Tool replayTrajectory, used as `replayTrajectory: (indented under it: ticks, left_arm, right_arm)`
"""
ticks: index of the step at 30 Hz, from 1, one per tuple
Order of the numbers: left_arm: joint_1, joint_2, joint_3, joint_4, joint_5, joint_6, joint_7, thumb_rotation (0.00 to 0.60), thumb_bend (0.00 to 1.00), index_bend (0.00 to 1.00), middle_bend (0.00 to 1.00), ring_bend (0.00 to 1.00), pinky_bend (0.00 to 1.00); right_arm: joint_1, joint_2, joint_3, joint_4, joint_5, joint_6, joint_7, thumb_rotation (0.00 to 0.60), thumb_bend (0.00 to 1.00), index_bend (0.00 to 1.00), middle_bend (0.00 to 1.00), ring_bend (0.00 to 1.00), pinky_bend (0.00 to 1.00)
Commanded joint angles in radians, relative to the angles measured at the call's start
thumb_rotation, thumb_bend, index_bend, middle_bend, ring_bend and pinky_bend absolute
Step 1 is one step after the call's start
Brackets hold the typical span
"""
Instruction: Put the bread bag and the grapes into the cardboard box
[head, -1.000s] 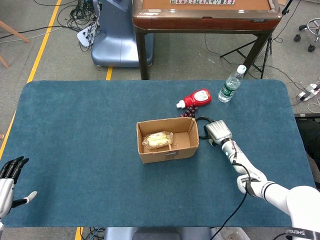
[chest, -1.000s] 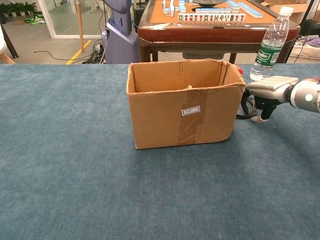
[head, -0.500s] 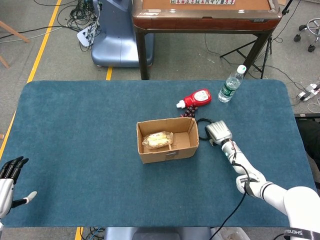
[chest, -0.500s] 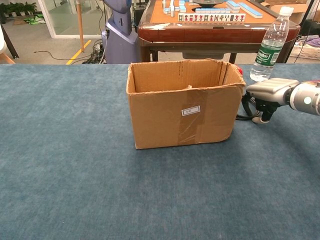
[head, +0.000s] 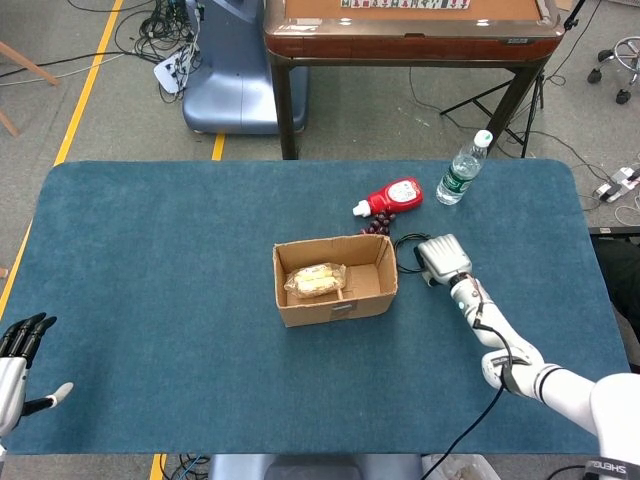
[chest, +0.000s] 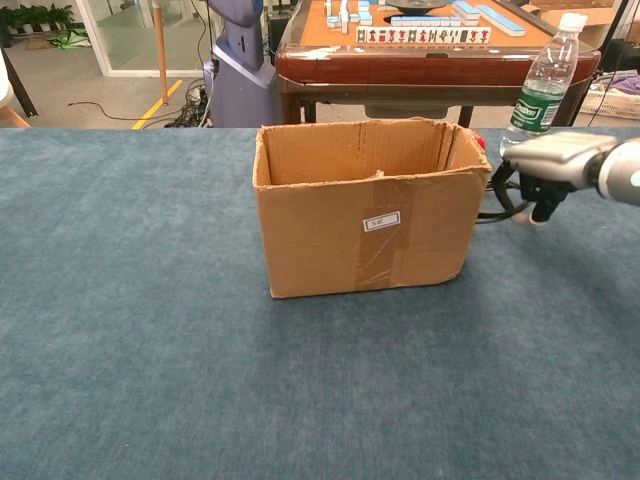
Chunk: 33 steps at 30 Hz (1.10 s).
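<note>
The cardboard box (head: 335, 282) stands open-topped at mid-table, and the bread bag (head: 315, 280) lies inside its left half. The dark red grapes (head: 376, 227) sit on the cloth just behind the box's back right corner; in the chest view the box (chest: 365, 210) hides them. My right hand (head: 441, 258) hovers right of the box and slightly right of the grapes, palm down, fingers curved downward and holding a black cable; in the chest view this hand (chest: 545, 165) hangs above the cloth. My left hand (head: 18, 358) hovers at the near left corner, fingers spread and empty.
A red ketchup bottle (head: 392, 196) lies on its side just behind the grapes. A water bottle (head: 460, 170) stands upright at the back right, close behind my right hand in the chest view (chest: 541, 86). A wooden table (head: 410, 30) stands beyond the blue table.
My right hand has lifted a little and moved toward the back of the table. The left hand, the box and the bread bag have stayed put.
</note>
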<state>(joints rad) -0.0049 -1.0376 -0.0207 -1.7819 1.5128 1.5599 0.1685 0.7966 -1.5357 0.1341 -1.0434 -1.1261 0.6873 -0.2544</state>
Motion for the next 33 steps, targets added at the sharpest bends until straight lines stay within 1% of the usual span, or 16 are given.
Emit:
replayTrajectory:
  ticks: [1, 6, 18, 26, 33]
  left_arm:
    - [-0.001, -0.001, 0.0, 0.001, -0.002, -0.002, 0.002, 0.6, 0.0, 0.14, 0.12, 0.11, 0.3]
    - [-0.003, -0.006, -0.002, 0.003, -0.008, -0.006, 0.013, 0.6, 0.0, 0.14, 0.12, 0.11, 0.3]
    - [-0.005, -0.008, -0.004, 0.004, -0.014, -0.011, 0.018, 0.6, 0.0, 0.14, 0.12, 0.11, 0.3]
    - [-0.004, -0.008, -0.004, 0.004, -0.012, -0.009, 0.016, 0.6, 0.0, 0.14, 0.12, 0.11, 0.3]
    - [-0.005, -0.007, -0.005, 0.006, -0.012, -0.008, 0.011, 0.6, 0.0, 0.14, 0.12, 0.11, 0.3]
  right_arm:
    - [-0.016, 0.074, 0.022, -0.093, 0.001, 0.057, -0.018, 0.6, 0.43, 0.73, 1.0, 1.0, 1.0]
    - [-0.032, 0.164, 0.051, -0.216, 0.02, 0.121, -0.045, 0.6, 0.43, 0.73, 1.0, 1.0, 1.0]
    - [-0.051, 0.323, 0.12, -0.442, 0.043, 0.245, -0.078, 0.6, 0.43, 0.73, 1.0, 1.0, 1.0]
    - [-0.049, 0.392, 0.153, -0.58, 0.025, 0.308, -0.104, 0.6, 0.43, 0.73, 1.0, 1.0, 1.0]
    - [-0.049, 0.427, 0.154, -0.684, -0.012, 0.329, -0.1, 0.6, 0.43, 0.73, 1.0, 1.0, 1.0]
